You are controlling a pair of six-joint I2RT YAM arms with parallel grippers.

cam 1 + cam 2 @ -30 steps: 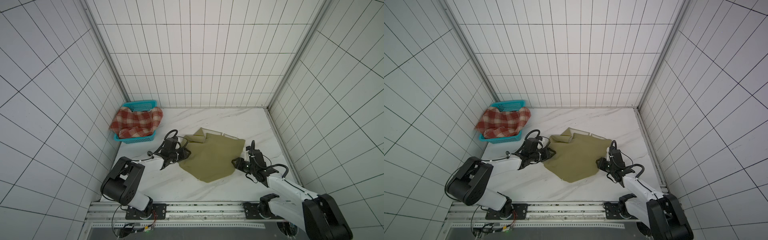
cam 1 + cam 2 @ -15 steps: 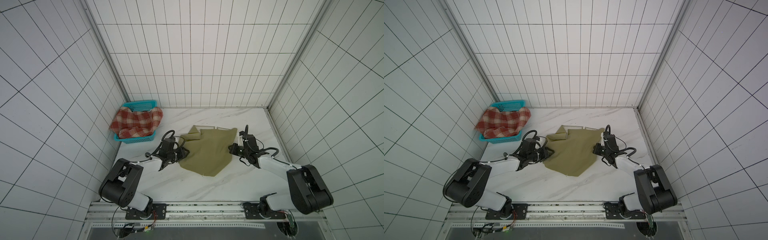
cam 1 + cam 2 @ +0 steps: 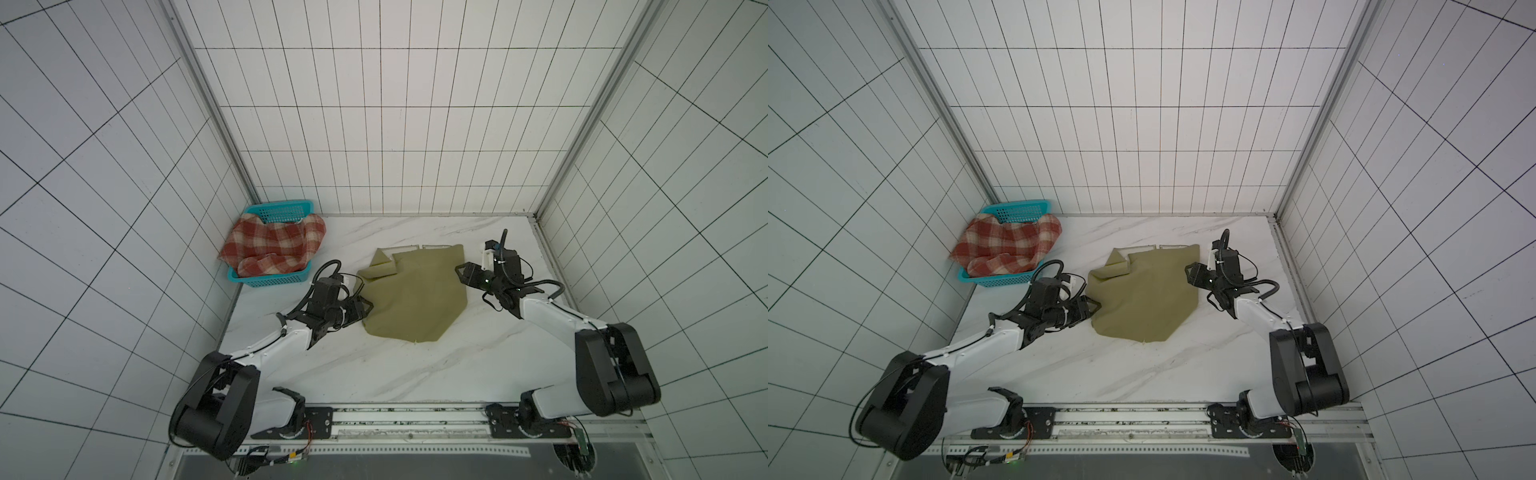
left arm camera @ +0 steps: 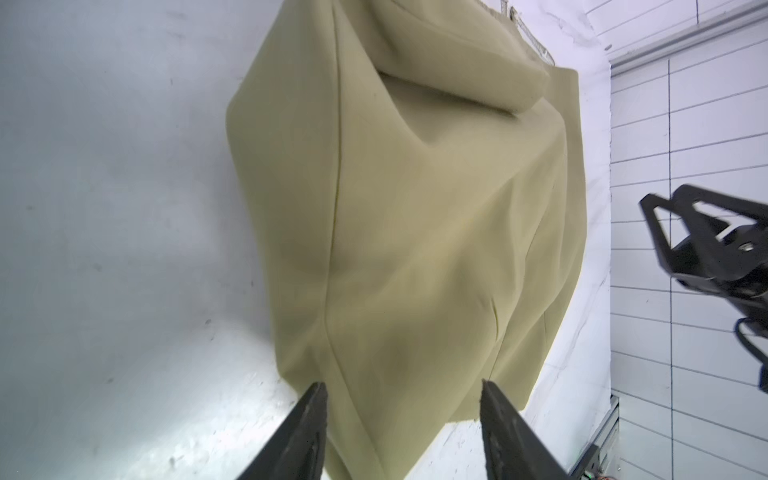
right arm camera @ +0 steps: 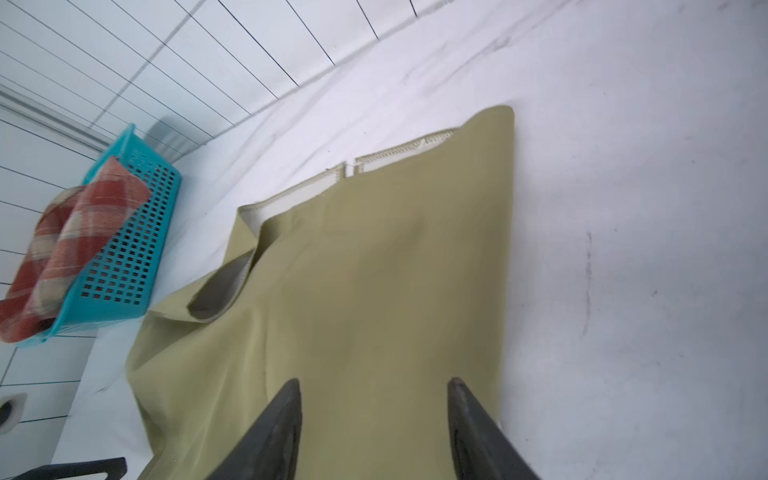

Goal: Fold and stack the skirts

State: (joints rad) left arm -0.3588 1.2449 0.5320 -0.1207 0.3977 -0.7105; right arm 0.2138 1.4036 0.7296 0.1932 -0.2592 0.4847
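Letting go on the right: the right gripper (image 3: 461, 272) was pinched on the olive skirt (image 3: 415, 299) a second ago and dragged that side inward. Its jaws now stand apart over the skirt edge farthest from the teal basket (image 3: 270, 281), holding nothing. The left gripper (image 3: 369, 307) sits at the edge nearest the basket, jaws also apart and straddling the cloth rather than clamping it. The skirt outline is narrower than before, so I read this as the skirt dragged straighter, not yet folded, and both arms free to regrip. The skirt lies flat on the table (image 3: 374, 365) just beside the basket. It's smooth thin weave with one long seam line and a cream stitched edge on its far side. The corner nearest the basket is flipped back and needs flattening. The plaid skirt (image 3: 274, 249) is thicker and fuzzier, bunched up and draped over the perforated plastic basket's rim, untouched.
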